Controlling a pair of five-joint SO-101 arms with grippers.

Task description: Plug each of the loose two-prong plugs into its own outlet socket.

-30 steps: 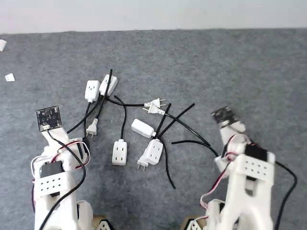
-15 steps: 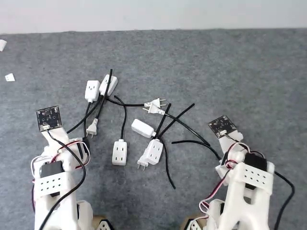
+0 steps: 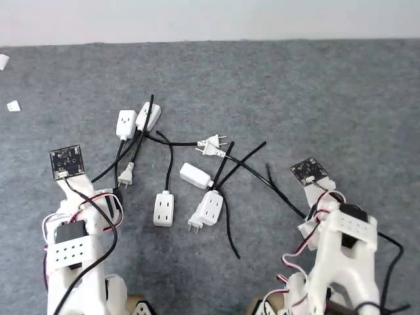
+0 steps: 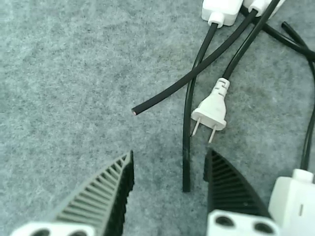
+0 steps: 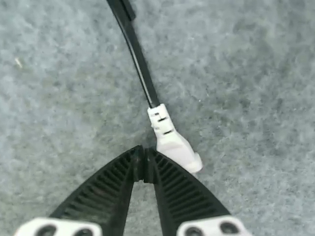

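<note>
On grey felt (image 3: 328, 98) I read: left gripper (image 4: 170, 154) spread astride black cord (image 4: 186, 147), two-prong plug (image 4: 211, 105) near | right gripper (image 5: 144, 166) closed empty, second plug (image 5: 173, 143) beside it.

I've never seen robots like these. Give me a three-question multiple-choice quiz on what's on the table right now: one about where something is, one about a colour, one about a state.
1. Where is the white plug nearest the left gripper?
A. Clamped in the gripper
B. Loose on the grey mat, just ahead of the gripper
C. Pushed into an outlet

2. What colour is that plug's cord?
A. Red
B. Black
C. Yellow

3. How is the left gripper?
A. Open
B. Shut on a plug
C. Shut on a cord

Answers:
1 B: its prongs are bare and nothing touches it.
2 B: a black cord leaves the plug's back.
3 A: a wide gap shows between its fingers.
</note>
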